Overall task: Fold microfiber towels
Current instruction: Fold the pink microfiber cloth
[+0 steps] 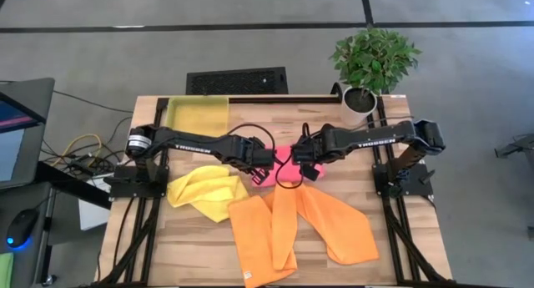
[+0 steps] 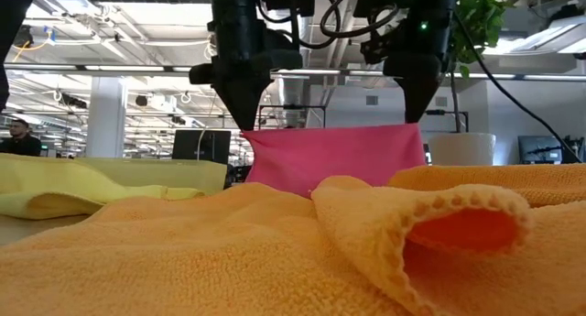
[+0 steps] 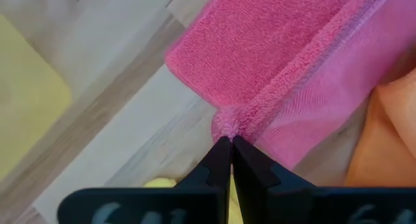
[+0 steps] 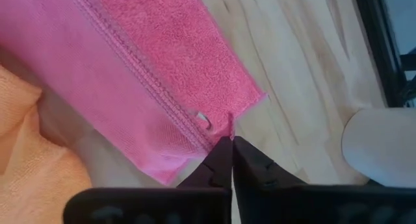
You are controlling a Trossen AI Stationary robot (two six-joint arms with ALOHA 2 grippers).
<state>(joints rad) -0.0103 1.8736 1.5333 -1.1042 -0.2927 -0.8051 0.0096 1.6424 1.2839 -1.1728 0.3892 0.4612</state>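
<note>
The bright pink towel [image 2: 334, 156] hangs between my two grippers near the table's middle [image 1: 286, 169]. My left gripper [image 2: 247, 122] is shut on its left upper corner and my right gripper [image 2: 412, 116] on its right upper corner. The yellow towel [image 1: 204, 190] lies crumpled at the left on the table. The two orange towels [image 1: 259, 238] [image 1: 338, 225] lie spread and partly folded toward the near edge. In the low view they hide the pink towel's lower part. My left gripper pinches the pink towel's hemmed edge at a corner [image 3: 227, 126] between its two fingers, coming from above and pointing down. The cloth bunches at the fingertips. The towel hangs below, its top edge drawn nearly straight toward the other gripper. My right gripper pinches the pink towel's other upper corner [image 4: 229, 125] between its two fingers, from above and pointing down. The hem and a small tag sit right beside the fingertips. The towel hangs below the fingers; I cannot tell where its lower end rests.
A translucent yellow bin [image 1: 198, 113] stands at the far left of the table. A potted plant [image 1: 371, 63] in a white pot stands at the far right corner. Bare wood shows at the near left. A person shows far back in the room [image 2: 16, 137].
</note>
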